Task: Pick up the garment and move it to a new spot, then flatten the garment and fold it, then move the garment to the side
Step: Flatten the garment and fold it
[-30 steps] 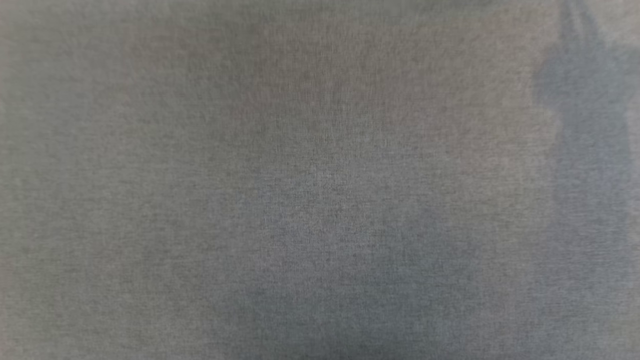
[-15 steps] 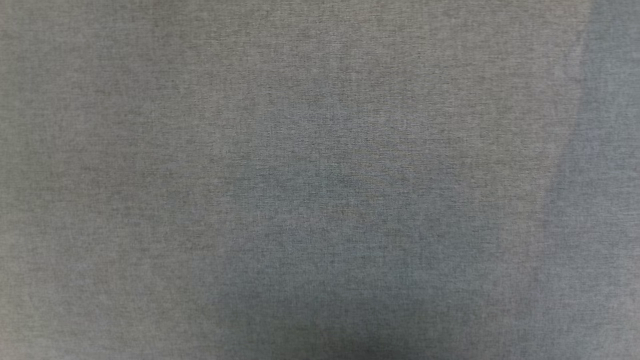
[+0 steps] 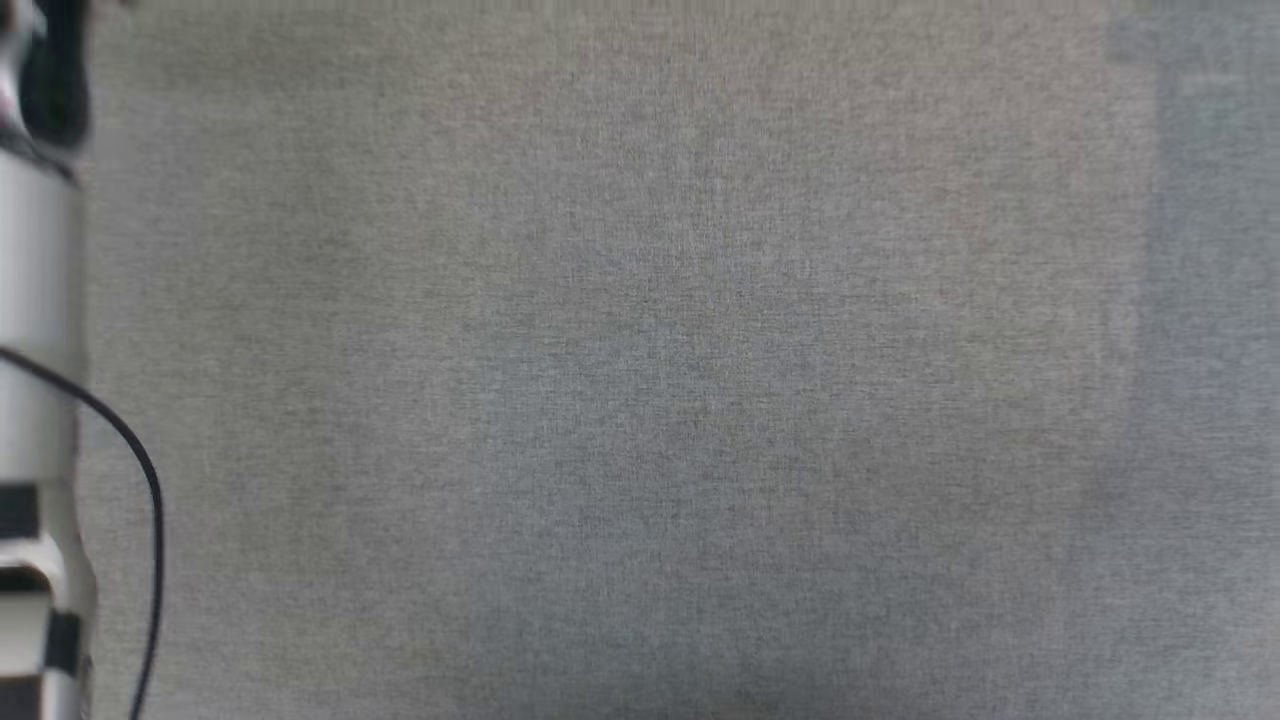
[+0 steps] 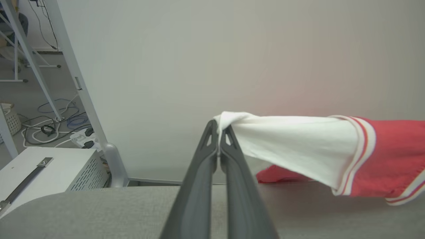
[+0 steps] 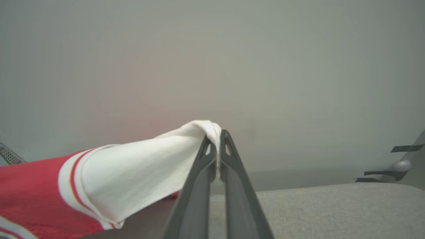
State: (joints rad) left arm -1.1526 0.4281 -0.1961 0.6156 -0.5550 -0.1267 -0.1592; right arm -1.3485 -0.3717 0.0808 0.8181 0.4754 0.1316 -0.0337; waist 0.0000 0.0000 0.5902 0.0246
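Left pincer [image 4: 218, 128]: pressed together on a white sleeve [image 4: 292, 139] of the garment [image 4: 391, 156].
Right pincer [image 5: 217, 134]: likewise pinching the other sleeve [image 5: 142, 166].
Garment: lifted and stretched between both, with a red part apparently touching the worktop [image 4: 99, 212].
Done: we judge the pick-up made.
Remaining: setting down, flattening, folding, moving aside.
Doubt: the head view is blurred, so we cannot tell whether the new spot is reached.

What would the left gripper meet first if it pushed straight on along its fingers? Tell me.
The left gripper is shut on the white sleeve of the garment at its tips. Past that fold, the way looks free up to the pale wall; its distance is unclear.
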